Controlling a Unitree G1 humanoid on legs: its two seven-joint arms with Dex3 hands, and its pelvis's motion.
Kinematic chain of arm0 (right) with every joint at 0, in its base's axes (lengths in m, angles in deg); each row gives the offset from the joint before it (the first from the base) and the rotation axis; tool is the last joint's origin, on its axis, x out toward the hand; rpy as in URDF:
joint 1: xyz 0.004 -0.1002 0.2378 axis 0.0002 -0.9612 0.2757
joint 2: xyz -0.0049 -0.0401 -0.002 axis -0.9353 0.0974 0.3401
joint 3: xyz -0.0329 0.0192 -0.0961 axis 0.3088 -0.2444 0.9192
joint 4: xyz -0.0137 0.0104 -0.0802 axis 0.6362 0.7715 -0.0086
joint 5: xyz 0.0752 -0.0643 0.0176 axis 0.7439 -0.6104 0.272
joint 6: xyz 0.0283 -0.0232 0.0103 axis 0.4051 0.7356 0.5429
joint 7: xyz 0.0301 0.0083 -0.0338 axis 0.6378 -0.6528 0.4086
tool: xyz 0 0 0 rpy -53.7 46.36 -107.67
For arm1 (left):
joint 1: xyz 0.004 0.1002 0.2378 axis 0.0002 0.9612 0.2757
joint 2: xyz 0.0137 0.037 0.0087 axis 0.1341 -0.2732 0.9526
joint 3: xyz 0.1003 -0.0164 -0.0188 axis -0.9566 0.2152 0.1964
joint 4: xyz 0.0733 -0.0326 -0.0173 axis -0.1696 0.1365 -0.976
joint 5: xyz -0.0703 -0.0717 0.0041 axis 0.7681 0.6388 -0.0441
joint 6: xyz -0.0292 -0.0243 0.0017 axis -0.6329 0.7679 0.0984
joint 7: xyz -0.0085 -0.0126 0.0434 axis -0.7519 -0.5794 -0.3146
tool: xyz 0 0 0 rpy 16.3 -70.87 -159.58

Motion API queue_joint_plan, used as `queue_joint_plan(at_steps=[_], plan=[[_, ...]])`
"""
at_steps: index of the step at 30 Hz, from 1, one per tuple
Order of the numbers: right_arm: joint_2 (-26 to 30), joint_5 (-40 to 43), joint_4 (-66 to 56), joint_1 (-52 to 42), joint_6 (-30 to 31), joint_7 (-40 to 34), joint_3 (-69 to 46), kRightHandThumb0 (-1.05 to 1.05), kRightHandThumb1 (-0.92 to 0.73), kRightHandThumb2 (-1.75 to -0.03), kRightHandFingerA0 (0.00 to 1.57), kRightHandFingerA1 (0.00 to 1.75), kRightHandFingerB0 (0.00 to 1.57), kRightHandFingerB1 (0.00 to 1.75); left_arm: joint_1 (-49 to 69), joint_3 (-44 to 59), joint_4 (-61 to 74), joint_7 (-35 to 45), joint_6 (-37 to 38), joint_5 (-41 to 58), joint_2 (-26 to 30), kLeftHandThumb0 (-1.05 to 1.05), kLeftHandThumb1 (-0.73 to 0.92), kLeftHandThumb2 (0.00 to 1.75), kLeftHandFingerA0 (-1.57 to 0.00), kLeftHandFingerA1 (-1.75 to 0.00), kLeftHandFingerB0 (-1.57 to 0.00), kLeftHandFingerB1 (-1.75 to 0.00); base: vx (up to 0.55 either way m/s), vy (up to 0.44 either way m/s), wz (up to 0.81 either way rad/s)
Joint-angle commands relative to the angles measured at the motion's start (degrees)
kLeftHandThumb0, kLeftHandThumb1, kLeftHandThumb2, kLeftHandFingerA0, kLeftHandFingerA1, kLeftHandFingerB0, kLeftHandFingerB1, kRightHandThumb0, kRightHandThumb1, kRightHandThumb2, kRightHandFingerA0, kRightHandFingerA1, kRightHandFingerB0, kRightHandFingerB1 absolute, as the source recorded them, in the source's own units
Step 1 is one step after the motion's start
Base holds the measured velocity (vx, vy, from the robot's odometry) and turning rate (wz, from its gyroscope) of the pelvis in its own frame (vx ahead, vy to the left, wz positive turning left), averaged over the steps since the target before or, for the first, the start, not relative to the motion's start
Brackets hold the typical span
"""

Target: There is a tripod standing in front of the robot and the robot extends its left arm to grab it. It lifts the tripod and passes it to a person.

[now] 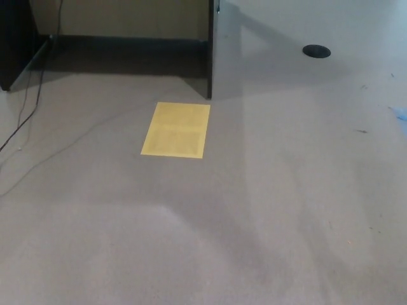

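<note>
1. Tripod is out of your view, so you cannot judge its direction or axis.
2. Neither hand shows; their grip cannot be told.
3. You see floor [267, 210] and a yellow sheet [176, 129].

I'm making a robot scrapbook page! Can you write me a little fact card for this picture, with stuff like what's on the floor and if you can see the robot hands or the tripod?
Place: grey floor
Yellow sheet: lies flat on the floor
Dark panel: stands upright just behind the yellow sheet
Round black spot: on the floor, far right
Cables: thin, run along the floor at the left
Blue mark: at the right edge
Left robot hand: not in view
Right robot hand: not in view
Tripod: not in view
Person: none in view
</note>
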Motion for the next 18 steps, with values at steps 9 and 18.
queue_joint_plan(at_steps=[9,18], plan=[[2.2,0.1,1.3,-3.1,-1.5,-0.8,-0.4,-0.39,-0.67,-0.61,0.68,0.43,0.47,0.36,-3.0,-1.3,-23.2,-4.2,24.7,-9.3,6.3,-0.54,0.41,0.67,-0.27,-0.42,-0.19,-0.36,0.0,0.0,0.0],[1.9,-0.1,1.6,-2.9,-0.1,-1.2,-0.2,-0.4,-0.69,-0.62,0.66,0.41,0.45,0.35,-4.3,-1.7,-27.3,-4.1,27.2,-9.1,6.6,-0.47,0.46,0.54,-0.39,-0.37,-0.29,-0.31,0.0,0.0,0.0]])
